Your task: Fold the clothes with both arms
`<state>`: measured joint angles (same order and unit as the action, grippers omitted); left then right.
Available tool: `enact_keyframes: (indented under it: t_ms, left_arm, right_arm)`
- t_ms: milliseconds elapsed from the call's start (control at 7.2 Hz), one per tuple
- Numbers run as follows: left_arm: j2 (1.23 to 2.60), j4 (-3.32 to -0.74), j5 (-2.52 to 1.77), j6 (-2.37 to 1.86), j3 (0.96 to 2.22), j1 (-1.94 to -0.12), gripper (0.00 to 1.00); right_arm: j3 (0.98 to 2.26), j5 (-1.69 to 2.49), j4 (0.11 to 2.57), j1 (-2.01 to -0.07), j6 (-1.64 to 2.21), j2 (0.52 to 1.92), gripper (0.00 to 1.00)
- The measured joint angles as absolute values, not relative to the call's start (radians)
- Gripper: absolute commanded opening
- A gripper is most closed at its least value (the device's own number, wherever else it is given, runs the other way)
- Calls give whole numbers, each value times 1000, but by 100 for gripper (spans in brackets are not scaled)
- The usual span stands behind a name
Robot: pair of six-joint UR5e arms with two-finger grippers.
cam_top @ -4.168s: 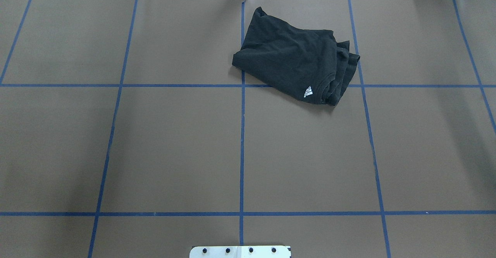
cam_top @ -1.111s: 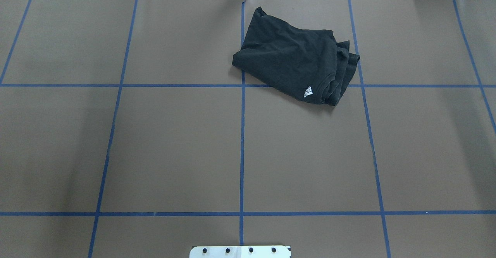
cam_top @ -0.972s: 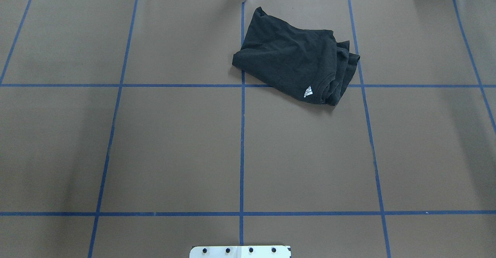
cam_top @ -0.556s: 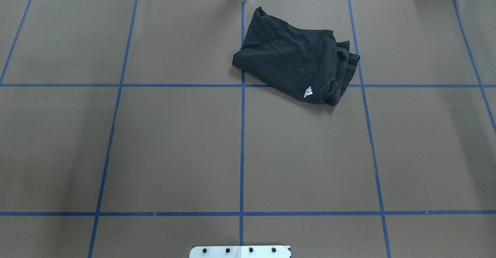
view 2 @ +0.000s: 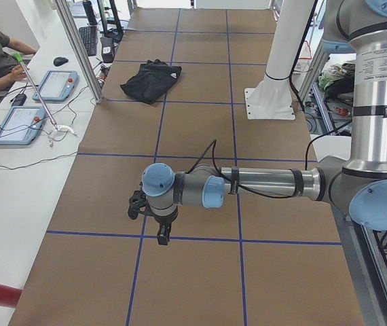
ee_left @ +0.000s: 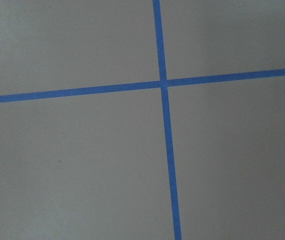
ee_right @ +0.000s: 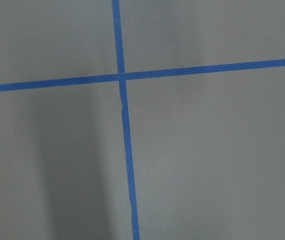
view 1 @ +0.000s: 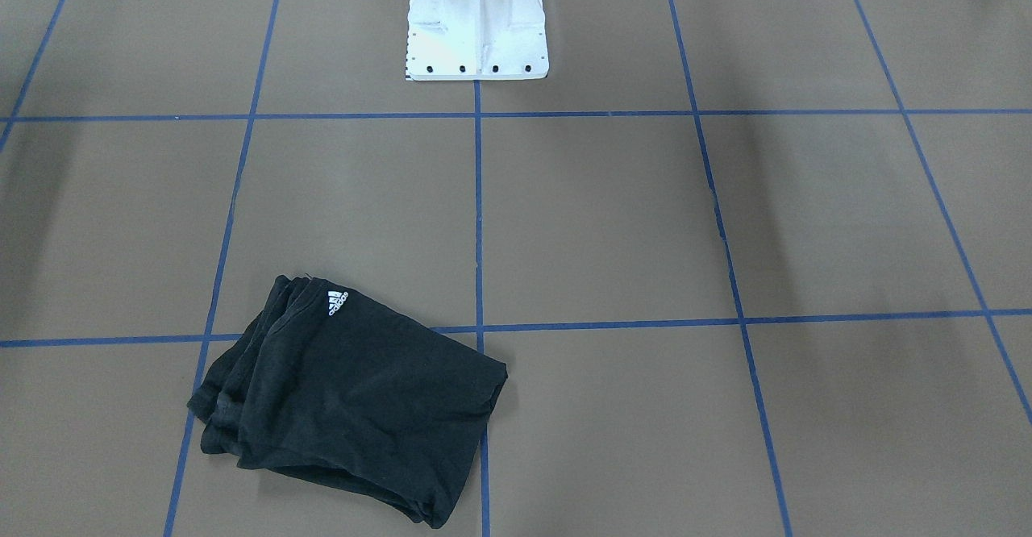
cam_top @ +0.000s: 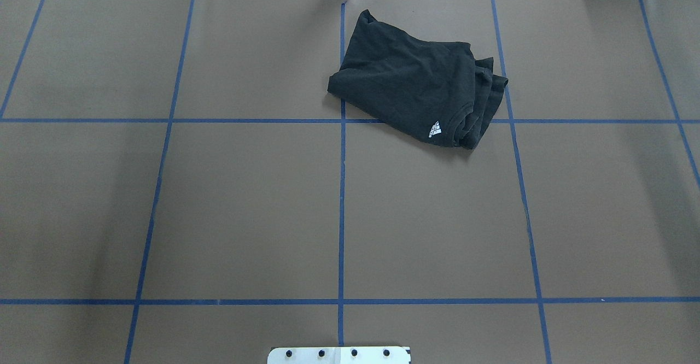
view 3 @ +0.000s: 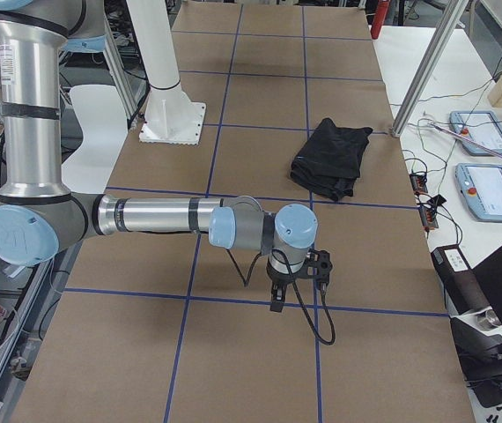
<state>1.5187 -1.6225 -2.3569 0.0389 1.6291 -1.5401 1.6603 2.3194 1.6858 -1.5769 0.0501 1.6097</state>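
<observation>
Bare brown table [cam_top: 246,205] spreads all around the folded T-shirt [cam_top: 410,85] and the white pedestal [view 1: 476,29].

Bright, even overhead light, no glare. Broad soft shadows on the desk [cam_top: 246,200] toward its left and right edges; thin shadow under T-shirt [cam_top: 410,80]. Wrist views softer, greyer.

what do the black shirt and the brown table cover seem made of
T-shirt: soft matte knit, probably cotton; it slumps in limp stacked folds. Table cover: matte brown sheet, perhaps paper or vinyl; its far edge ripples slightly.
</observation>
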Motion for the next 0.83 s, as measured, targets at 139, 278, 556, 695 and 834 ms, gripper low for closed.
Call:
enact_keyframes:
  t_ms: [139,278,556,695,834]
  left_arm:
    - [1519,-1624,-2356,40,1629,-1540,100]
    - [1519,-1624,-2356,40,1629,-1540,100]
    - [1520,-1624,-2356,40,1629,-1540,100]
    - [1520,-1624,-2356,40,1629,-1540,100]
    - [1520,-1624,-2356,40,1629,-1540,100]
  right_arm:
    - [1660,2320,1686,-1577,50,1609,100]
    - [1658,2321,1687,-1577,51,1609,100]
    - [1656,2325,1687,-1577,51,1608,100]
    - [1655,2327,1687,-1577,51,1608,100]
    - [1655,2329,1687,-1577,51,1608,100]
